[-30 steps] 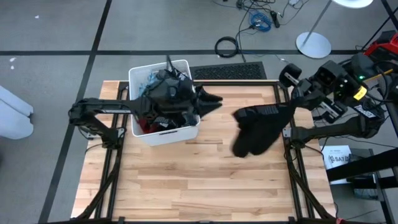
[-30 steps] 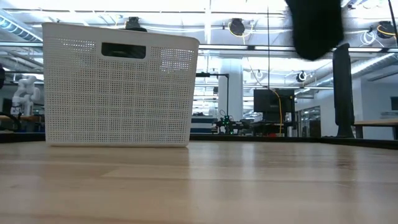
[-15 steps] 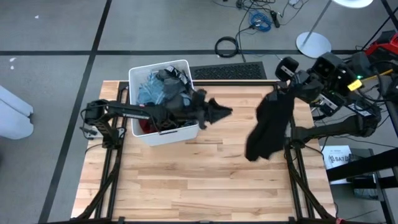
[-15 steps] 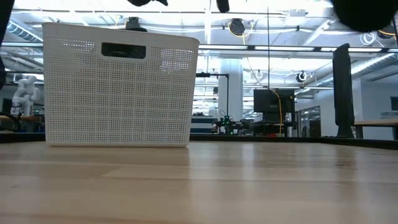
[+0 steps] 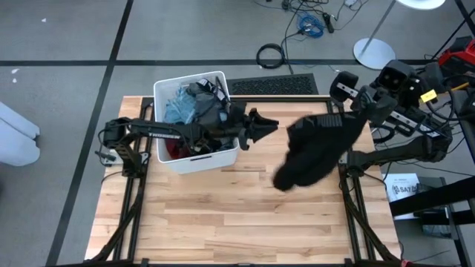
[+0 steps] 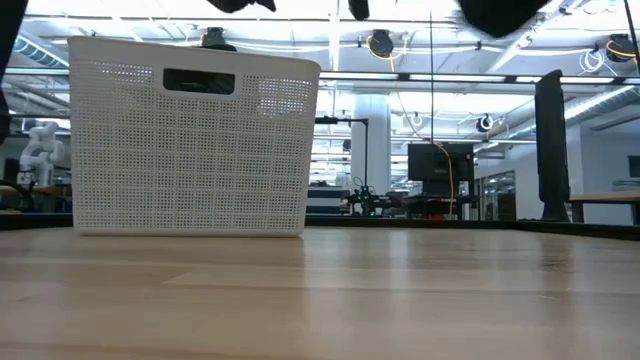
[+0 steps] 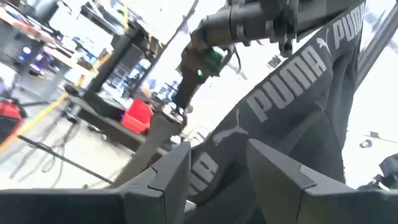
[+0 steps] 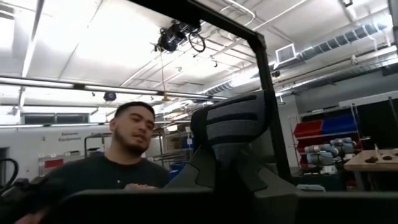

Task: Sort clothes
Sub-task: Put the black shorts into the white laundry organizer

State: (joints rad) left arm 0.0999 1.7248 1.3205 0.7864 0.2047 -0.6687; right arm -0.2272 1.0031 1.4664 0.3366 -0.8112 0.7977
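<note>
The clothes [image 5: 187,108], blue, grey, black and red, lie heaped in a white bin [image 5: 158,100] at the table's far left. My left gripper [image 5: 266,123] stands open in the air just right of the bin, pointing toward the table's right edge, with nothing between its fingers [image 7: 168,168]. My right gripper [image 5: 356,111] is high over the table's far right, shut on a black garment [image 5: 315,152] with white PUMA lettering [image 7: 292,81]. In the low view only the garment's lowest part [image 6: 500,12] shows, at the top edge. My right gripper pinches a bunched ribbed band of the black garment [image 8: 235,124] between its two fingers, which slant upward. The garment hangs below and spreads toward the table's left, clear of the tabletop.
The bin [image 6: 190,150] stands on the wooden table [image 5: 223,215], whose middle and near part is bare wood. A person [image 8: 124,162] shows in the room beyond the table. Black frame posts edge the table.
My left gripper has gone from above the bin toward the table's right edge and down, and stays open. My right gripper has tipped and rolled; the black garment swung in to hang narrow, then swung out again toward the table's left.
</note>
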